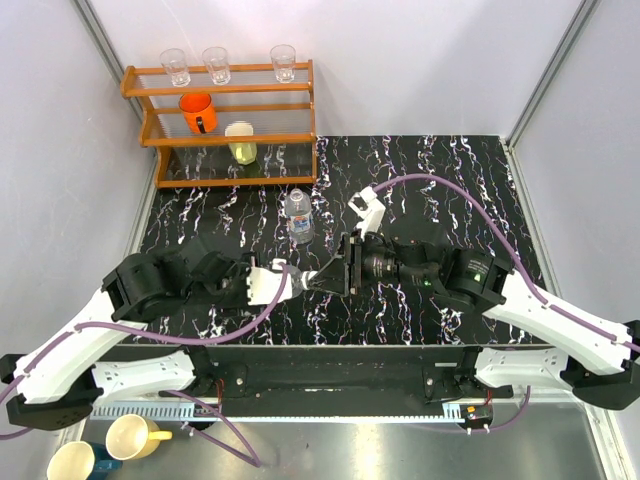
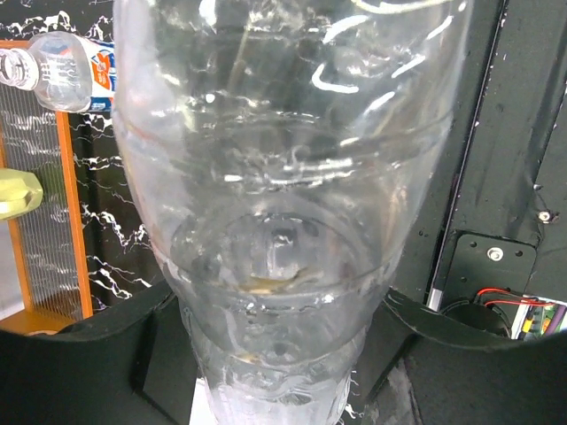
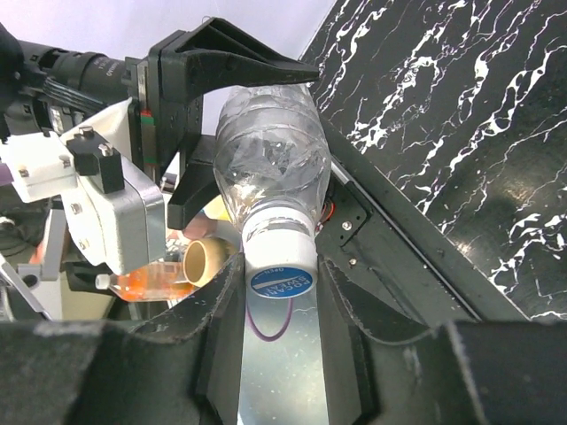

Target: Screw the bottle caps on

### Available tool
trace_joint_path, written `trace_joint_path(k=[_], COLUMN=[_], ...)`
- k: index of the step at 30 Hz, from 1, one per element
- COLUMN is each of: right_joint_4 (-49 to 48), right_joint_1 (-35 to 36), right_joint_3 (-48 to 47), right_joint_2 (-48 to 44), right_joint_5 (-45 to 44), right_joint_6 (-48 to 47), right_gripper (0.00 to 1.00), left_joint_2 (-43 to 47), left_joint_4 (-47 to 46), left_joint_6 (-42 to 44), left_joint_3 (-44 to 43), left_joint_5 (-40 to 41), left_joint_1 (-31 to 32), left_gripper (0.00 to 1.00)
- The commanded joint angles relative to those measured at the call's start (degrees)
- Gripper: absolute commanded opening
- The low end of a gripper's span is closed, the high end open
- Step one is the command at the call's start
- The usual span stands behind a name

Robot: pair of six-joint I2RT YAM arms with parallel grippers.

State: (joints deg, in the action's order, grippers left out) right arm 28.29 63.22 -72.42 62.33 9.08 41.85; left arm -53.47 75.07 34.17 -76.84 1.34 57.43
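A clear bottle [image 2: 283, 177] is held slanted in the air between the two arms, above the table's front middle. My left gripper [image 2: 279, 354] is shut on its wide body, a black finger [image 2: 115, 345] on each side. A white cap with a blue top [image 3: 281, 266] sits on the neck of this bottle [image 3: 270, 159], and my right gripper [image 3: 281, 279] is shut on that cap. From above, the left gripper [image 1: 251, 287] and right gripper [image 1: 345, 262] meet nose to nose. A second, smaller bottle [image 1: 298, 215] with a label stands upright behind them; I cannot tell whether it carries a cap.
A wooden rack [image 1: 225, 140] at the back left holds three clear glasses [image 1: 215, 64], an orange cup [image 1: 197, 112] and a yellow cup [image 1: 241, 143]. Two mugs [image 1: 135, 436] sit below the table's near edge at the left. Purple cables trail from both arms.
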Motion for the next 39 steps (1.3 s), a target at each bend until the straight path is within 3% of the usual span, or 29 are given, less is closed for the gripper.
trace_joint_path(k=[1,7,10,13,14,20,27,29,32,33,34,36,39], right_joint_4=[-6.33,-2.29,-0.09,1.23,1.76,7.04,-1.81,-4.11,-6.4,-6.76,-6.76,-6.76,-6.67], right_joint_1=[0.94,0.94,0.94,0.94,0.94,0.94,0.94,0.94,1.03,0.94,0.94,0.94,0.85], right_joint_3=[-4.21,-7.82,-10.1,-12.56,-14.05,-19.07,-16.44,-16.43,-19.33,-20.29,-22.56,-24.6,-27.68], right_joint_2=[1.92,1.13,0.69,0.6,0.34,-2.46,-8.18,-8.54,-7.05,-6.52,-4.86,-3.1,0.07], right_joint_5=[3.49,-1.25,-3.53,-4.33,-4.77,-8.03,4.16,6.55,9.98,13.12,14.29,16.83,16.67], right_joint_6=[5.18,2.63,0.17,-2.38,-3.17,-16.23,-36.38,-41.55,-47.53,-48.51,-49.39,-51.16,-52.74], right_gripper=[0.39,0.54,0.66,0.86,0.99,0.99,1.0,1.0,1.0,1.0,1.0,1.0,1.0], left_joint_2=[-0.14,0.65,0.74,0.65,0.74,1.44,-1.19,-1.63,-0.94,0.55,1.52,4.41,4.96], left_joint_4=[-10.91,-9.42,-8.89,-8.62,-8.71,-11.52,-19.41,-22.93,-36.26,-46.84,-52.77,-66.89,-72.51], left_joint_6=[-2.36,-2.88,-3.32,-4.55,-4.9,-11.4,-20.27,-25.54,-37.21,-40.73,-47.2,-51.99,-53.86], left_joint_3=[-2.09,-3.76,-4.81,-5.25,-5.25,-6.3,-12.63,-12.2,-6.85,-1.35,1.66,7.64,13.11], left_joint_5=[-1.08,-6.7,-9.86,-11.89,-12.94,-18.82,-32.44,-40.78,-50.98,-53.09,-55.98,-56.36,-58.12], left_joint_1=[0.14,0.05,0.05,0.05,0.05,-1.35,-5.2,-7.41,-11.54,-13.03,-13.57,-13.75,-13.75], left_gripper=[0.59,0.59,0.59,0.59,0.58,0.54,0.52,0.52,0.52,0.52,0.52,0.52,0.53])
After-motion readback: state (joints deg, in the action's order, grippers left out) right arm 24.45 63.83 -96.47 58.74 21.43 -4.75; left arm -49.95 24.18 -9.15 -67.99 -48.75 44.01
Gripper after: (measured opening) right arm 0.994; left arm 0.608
